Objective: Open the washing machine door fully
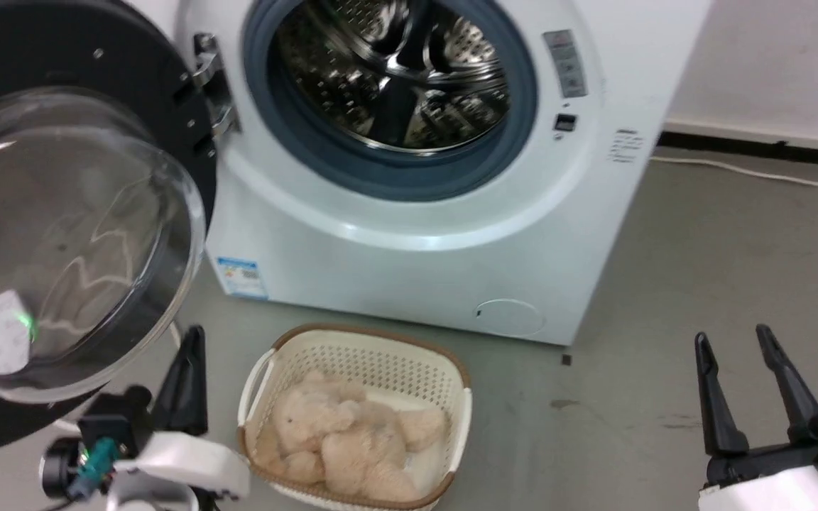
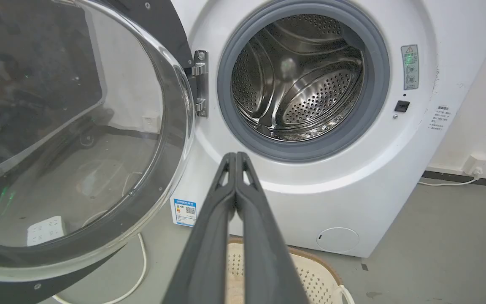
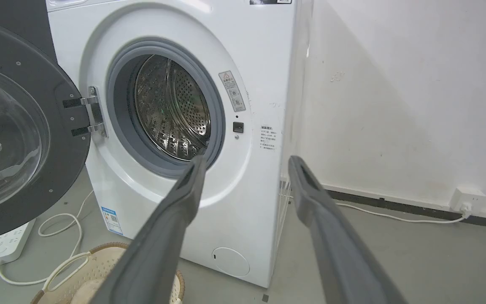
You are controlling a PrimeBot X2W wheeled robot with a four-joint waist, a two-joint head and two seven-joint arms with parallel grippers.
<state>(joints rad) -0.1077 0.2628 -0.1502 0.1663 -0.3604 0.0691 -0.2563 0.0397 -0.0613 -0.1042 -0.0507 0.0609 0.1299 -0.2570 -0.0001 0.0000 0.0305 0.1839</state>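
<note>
The washing machine door stands wide open, hanging off the metal hinge on the hinge side of the washing machine, well clear of the opening. Its clear glass bowl bulges towards the head camera, with the black ring around it. The mouth of the machine is fully exposed: the steel drum shines inside and the grey rubber ring runs around it.

The left gripper sits low in front of the machine on the hinge side, just beside the lower rim of the door. Its two fingers are pressed flat together with nothing between them. In the left wrist view they point at the machine's front panel just under the opening, and there is a gap between them and the door.

The right gripper is out past the machine's far side, low over the floor. Its fingers are spread apart and hold nothing.

Right in front of the machine on the floor sits a cream basket with a brown rim and a beige plush toy lying inside. A small round flap shows at the machine's bottom corner and a blue label at the other. In the right wrist view a white power strip lies on the floor below the open door.
</note>
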